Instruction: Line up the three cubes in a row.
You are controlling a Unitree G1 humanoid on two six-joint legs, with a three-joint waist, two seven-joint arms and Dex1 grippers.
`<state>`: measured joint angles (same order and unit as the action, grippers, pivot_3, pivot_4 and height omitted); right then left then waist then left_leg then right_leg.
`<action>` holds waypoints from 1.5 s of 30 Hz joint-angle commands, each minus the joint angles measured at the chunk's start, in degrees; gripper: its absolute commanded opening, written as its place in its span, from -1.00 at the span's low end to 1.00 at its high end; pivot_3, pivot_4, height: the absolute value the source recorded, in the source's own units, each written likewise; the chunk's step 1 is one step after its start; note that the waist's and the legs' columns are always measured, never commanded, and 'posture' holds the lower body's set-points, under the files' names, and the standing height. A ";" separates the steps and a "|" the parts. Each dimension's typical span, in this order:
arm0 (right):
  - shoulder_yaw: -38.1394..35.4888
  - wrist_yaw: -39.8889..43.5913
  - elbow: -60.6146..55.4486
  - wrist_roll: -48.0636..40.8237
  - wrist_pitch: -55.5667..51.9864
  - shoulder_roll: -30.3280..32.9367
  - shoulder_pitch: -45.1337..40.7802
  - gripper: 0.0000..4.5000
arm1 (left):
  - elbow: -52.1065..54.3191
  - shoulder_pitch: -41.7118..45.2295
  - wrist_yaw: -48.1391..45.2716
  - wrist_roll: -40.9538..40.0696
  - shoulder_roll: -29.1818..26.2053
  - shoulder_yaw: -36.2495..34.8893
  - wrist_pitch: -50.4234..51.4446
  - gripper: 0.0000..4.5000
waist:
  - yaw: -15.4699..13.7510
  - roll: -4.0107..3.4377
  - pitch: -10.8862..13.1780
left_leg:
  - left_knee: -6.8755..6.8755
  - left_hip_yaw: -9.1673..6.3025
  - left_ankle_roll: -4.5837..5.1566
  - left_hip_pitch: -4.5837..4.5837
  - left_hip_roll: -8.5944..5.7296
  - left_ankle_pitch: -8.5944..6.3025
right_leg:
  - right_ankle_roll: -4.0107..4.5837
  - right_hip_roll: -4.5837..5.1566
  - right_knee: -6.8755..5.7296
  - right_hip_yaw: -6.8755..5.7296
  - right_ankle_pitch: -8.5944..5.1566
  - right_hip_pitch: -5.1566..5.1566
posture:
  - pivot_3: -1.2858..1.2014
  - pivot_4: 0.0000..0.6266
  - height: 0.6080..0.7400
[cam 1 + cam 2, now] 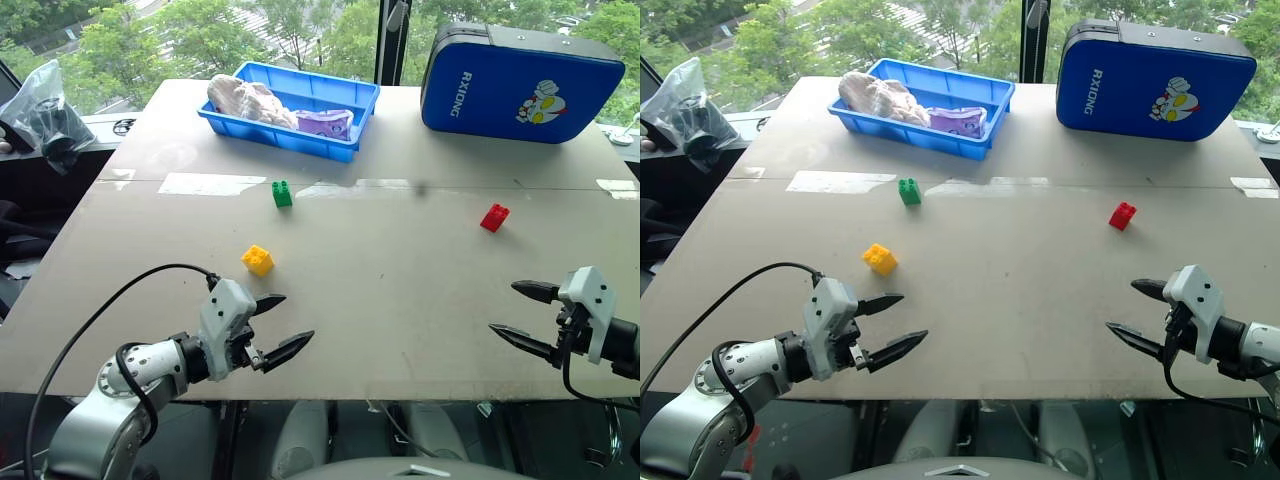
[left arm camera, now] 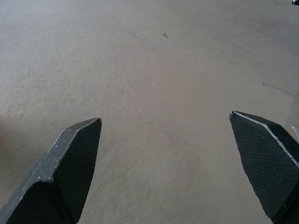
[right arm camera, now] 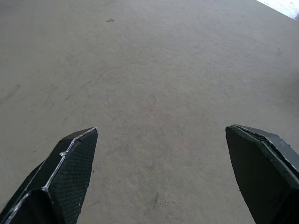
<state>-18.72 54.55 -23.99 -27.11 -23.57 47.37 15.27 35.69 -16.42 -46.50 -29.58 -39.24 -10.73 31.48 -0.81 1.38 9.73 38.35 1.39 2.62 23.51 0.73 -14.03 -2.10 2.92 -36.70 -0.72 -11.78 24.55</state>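
Head views: small yellow studded plastic brick lies nearest the worktop's near-left; green studded brick farther back, red studded brick toward the right edge. Left gripper and right gripper hover released, empty. Wrist views: spread fingers over bare worktop; best to approach the yellow brick squarely.

Left gripper and right gripper are held low, angled inward toward each other, fingers spread wide, nothing gripped.

Blue case: right end just short of the upper right frame edge.
Plastic bag: cut off at upper left edge; dark contents unclear.
Blue tray contents: crumpled pale and purple items, unidentifiable.
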 commanded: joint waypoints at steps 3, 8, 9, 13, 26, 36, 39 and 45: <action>-0.34 -3.20 -4.62 -1.06 -0.77 -1.39 -1.86 1.00 | 1.66 2.92 1.27 -3.00 1.44 -1.10 -0.60 0.99 | -0.01 0.00 0.00 | 0.00 0.00 0.00 0.00 0.00 0.00 | 0.00 0.00 0.00 0.00 0.00 0.00 | 0.03 -0.52 1.00; 0.14 -9.17 -7.43 -0.58 -1.93 -5.24 -3.91 1.00 | 0.89 7.79 5.39 -6.40 3.48 -2.21 2.31 0.99 | -0.02 0.01 0.00 | 0.00 -0.02 0.00 0.02 0.00 0.00 | 0.00 -0.07 0.00 -0.01 0.00 0.00 | 0.03 -0.52 1.00; 0.43 -11.00 -7.45 0.64 -1.44 -6.16 -4.71 1.00 | 0.65 9.50 7.02 -7.80 4.28 -2.58 3.63 0.99 | -0.02 0.01 0.00 | 0.01 -0.03 0.00 0.04 0.00 0.00 | 0.00 -0.08 0.00 -0.01 0.01 0.00 | 0.03 -0.52 1.00; 1.31 -20.86 -6.50 4.71 -5.10 -9.27 -10.86 1.00 | 1.29 19.22 16.16 -13.93 8.49 -2.03 10.98 0.99 | -0.05 0.01 -0.01 | 0.15 -0.07 0.01 0.11 -0.04 0.01 | -0.02 -0.10 -0.05 -0.03 0.02 0.01 | 0.03 -0.52 1.00; 7.00 -40.82 7.50 7.97 -43.11 -11.48 -42.98 1.00 | 0.64 34.02 9.50 -10.49 0.68 9.20 11.56 0.99 | 0.17 -0.02 0.02 | 0.03 -0.06 0.01 0.14 -0.16 0.02 | 0.21 -0.22 -0.06 0.06 0.19 0.07 | 0.03 -0.52 1.00; 1.84 -50.81 23.77 11.18 -53.11 -22.10 -58.32 1.00 | 0.45 35.35 8.26 -9.46 0.72 10.73 11.08 0.99 | 0.16 -0.02 0.03 | 0.04 -0.07 0.02 0.20 -0.18 0.02 | 0.00 -0.20 -0.04 0.05 0.32 0.08 | 0.03 -0.52 1.00; -0.63 -57.13 25.42 14.65 -56.55 -26.70 -61.62 1.00 | 1.35 34.45 9.14 -9.60 0.72 10.34 11.39 0.99 | 0.21 -0.03 0.03 | 0.03 -0.07 0.02 0.20 -0.17 0.02 | 0.00 -0.20 -0.05 0.04 0.33 0.11 | 0.03 -0.52 1.00; -4.61 -67.12 28.04 20.56 -55.87 -35.34 -65.51 1.00 | 2.74 33.35 11.06 -10.07 0.95 10.00 11.76 0.99 | 0.53 -0.05 0.03 | 0.00 -0.08 0.01 0.21 -0.16 0.02 | 0.00 -0.21 -0.07 0.03 0.33 0.15 | 0.03 -0.52 1.00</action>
<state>-21.82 -9.91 4.14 -8.08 -80.55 12.50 -48.55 35.60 16.88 -36.01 -39.43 -38.43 0.45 43.48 -0.29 1.32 9.76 38.35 1.30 2.63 23.73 0.56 -14.01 -2.10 2.71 -36.77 -0.69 -11.45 24.72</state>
